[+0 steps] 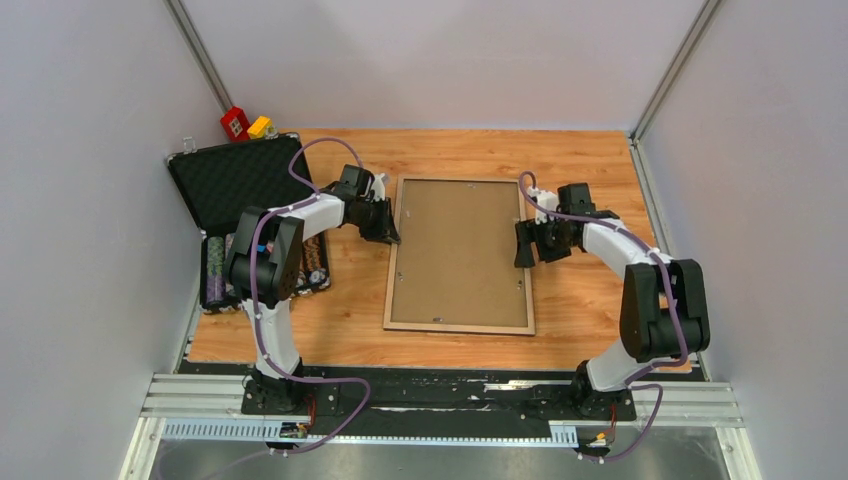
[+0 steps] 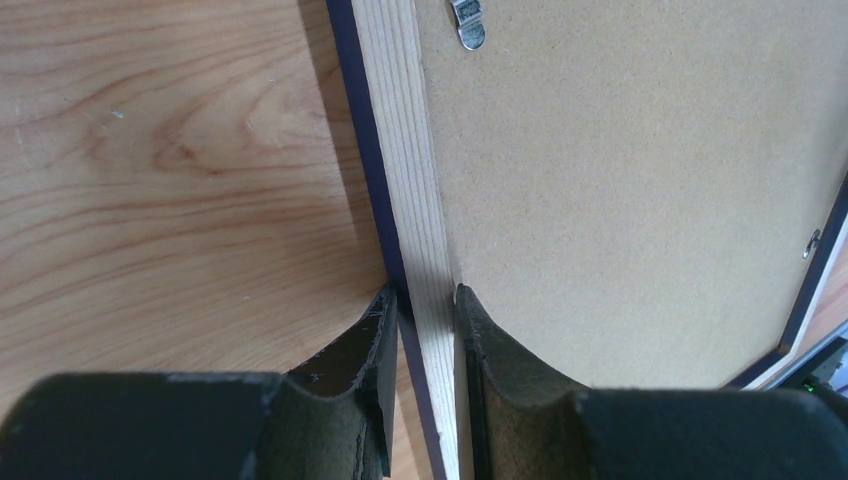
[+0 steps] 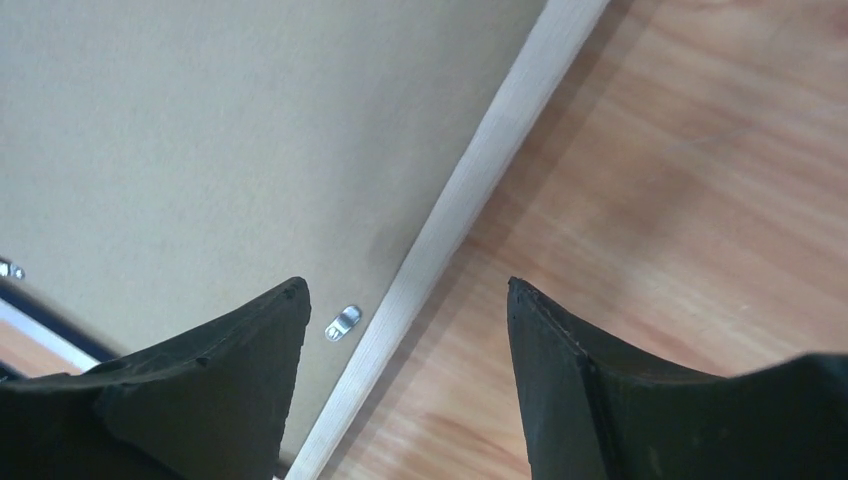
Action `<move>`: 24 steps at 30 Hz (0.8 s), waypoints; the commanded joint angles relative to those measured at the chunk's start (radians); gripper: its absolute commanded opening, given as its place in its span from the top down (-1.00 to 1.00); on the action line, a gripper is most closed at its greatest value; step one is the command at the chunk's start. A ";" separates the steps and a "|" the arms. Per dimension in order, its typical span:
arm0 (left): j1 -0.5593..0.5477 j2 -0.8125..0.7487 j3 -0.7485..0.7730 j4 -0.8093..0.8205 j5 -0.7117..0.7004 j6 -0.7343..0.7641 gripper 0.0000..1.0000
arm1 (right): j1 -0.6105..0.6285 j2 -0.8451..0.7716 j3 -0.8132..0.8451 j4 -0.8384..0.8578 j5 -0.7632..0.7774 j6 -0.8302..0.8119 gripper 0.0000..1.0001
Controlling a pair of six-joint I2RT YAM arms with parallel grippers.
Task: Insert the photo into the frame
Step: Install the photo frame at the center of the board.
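Note:
The frame (image 1: pixel 458 327) lies back up in the middle of the table, its tan wood border around a brown backing panel (image 1: pixel 458 250). The photo is hidden. My left gripper (image 1: pixel 390 238) is at the frame's left border. In the left wrist view the left gripper (image 2: pixel 425 292) is shut on that border (image 2: pixel 400 120), one finger outside the navy edge and one on the panel (image 2: pixel 620 180). My right gripper (image 1: pixel 522 245) hovers at the right border. In the right wrist view the right gripper (image 3: pixel 405 285) stands open astride the border (image 3: pixel 500 130), holding nothing.
An open black foam-lined case (image 1: pixel 235 180) with poker chips (image 1: pixel 215 270) sits at the left. Behind it are a red block (image 1: pixel 236 123) and a yellow block (image 1: pixel 260 127). Metal turn clips (image 3: pixel 343 321) (image 2: pixel 468 25) sit on the panel. Walls enclose the table.

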 commanded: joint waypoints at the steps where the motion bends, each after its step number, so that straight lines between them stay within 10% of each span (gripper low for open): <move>1: -0.009 0.019 -0.013 0.019 0.077 0.007 1.00 | 0.026 -0.057 -0.044 -0.017 -0.051 -0.010 -0.42; 24: -0.007 0.008 -0.020 0.024 0.055 0.018 1.00 | 0.092 -0.070 -0.128 0.022 0.077 -0.003 -0.19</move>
